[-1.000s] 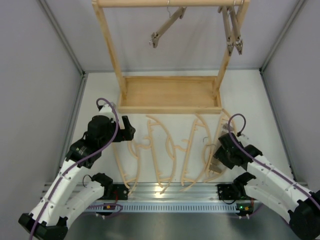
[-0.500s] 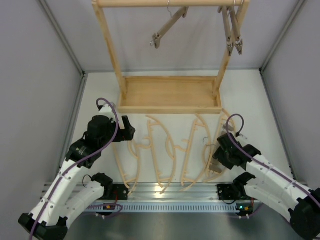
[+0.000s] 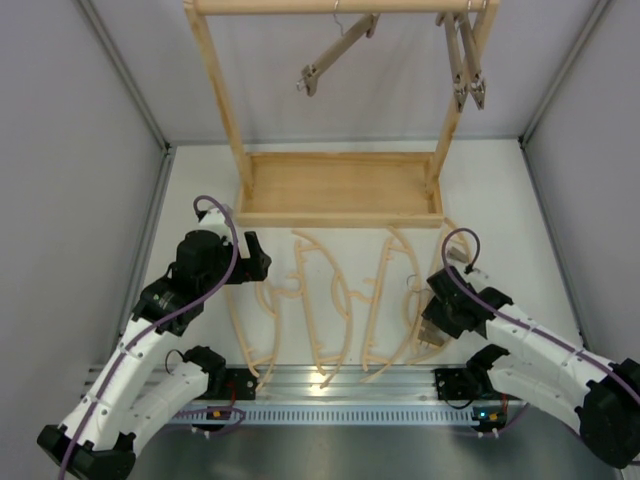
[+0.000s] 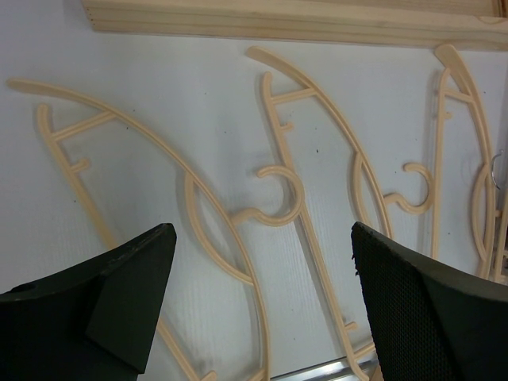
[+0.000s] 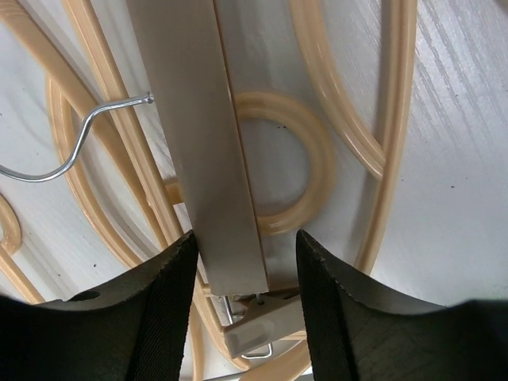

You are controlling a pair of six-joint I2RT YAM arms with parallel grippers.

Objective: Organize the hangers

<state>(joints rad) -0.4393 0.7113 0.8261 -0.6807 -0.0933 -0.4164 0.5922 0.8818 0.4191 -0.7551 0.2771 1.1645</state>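
Observation:
Several pale curved hangers (image 3: pixel 330 300) lie side by side on the white table in front of the rack. A straight brown-grey clamp bar (image 5: pixel 202 119) with a small metal hook (image 5: pixel 48 159) lies across the rightmost of them. My right gripper (image 5: pixel 244 238) straddles that bar near its clip end (image 5: pixel 266 321). The left finger is against the bar and a gap shows at the right finger, so the gripper is open. My left gripper (image 4: pixel 262 230) hovers wide open over the left hangers (image 4: pixel 214 214) and holds nothing. Three clamp bars hang from the rail, one at the middle (image 3: pixel 335 55) and a pair at the right (image 3: pixel 465 60).
The pale wooden rack (image 3: pixel 215 80) stands at the back with its tray base (image 3: pixel 340 185) just beyond the hangers. Grey walls close in both sides. A metal rail (image 3: pixel 340 380) runs along the near edge between the arm bases.
My right arm has shifted slightly left over the clamp bar. The left arm and the hangers have stayed where they were.

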